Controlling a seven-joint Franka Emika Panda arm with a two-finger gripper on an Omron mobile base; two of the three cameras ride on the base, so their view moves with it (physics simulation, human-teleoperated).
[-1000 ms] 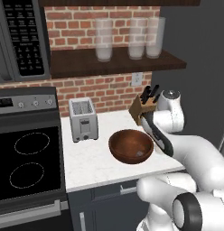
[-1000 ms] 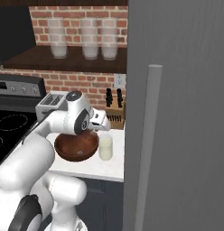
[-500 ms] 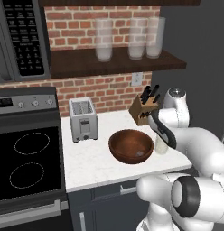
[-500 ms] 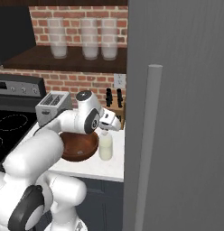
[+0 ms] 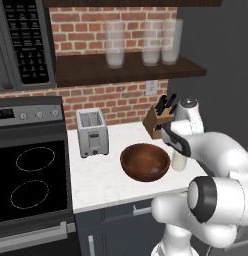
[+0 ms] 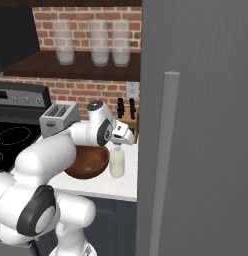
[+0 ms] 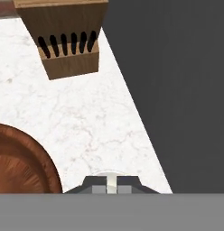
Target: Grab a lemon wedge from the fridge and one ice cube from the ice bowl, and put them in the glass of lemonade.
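The glass of lemonade (image 6: 116, 164) stands on the white counter between the ice bowl (image 6: 87, 162) and the fridge (image 6: 206, 100). My gripper (image 6: 116, 148) hangs just above the glass's mouth. In the hand view the gripper (image 7: 112, 187) is shut on a small pale ice cube (image 7: 112, 182) held between its dark fingertips. In the left base view the glass (image 5: 179, 161) stands right of the dark wooden bowl (image 5: 145, 161). The fridge door is shut, its pale bar handle (image 6: 165, 150) facing me. The lemon wedge is out of view.
A knife block (image 5: 157, 120) stands behind the glass against the brick wall. Left of the bowl sits a silver toaster (image 5: 92, 131), with the stove (image 5: 31, 180) beyond it. Tall frosted glasses (image 5: 144, 44) line the shelf above.
The arm has swung right, from over the ice bowl to above the glass of lemonade, with the hand turning downward. The bowl and the glass have not moved.
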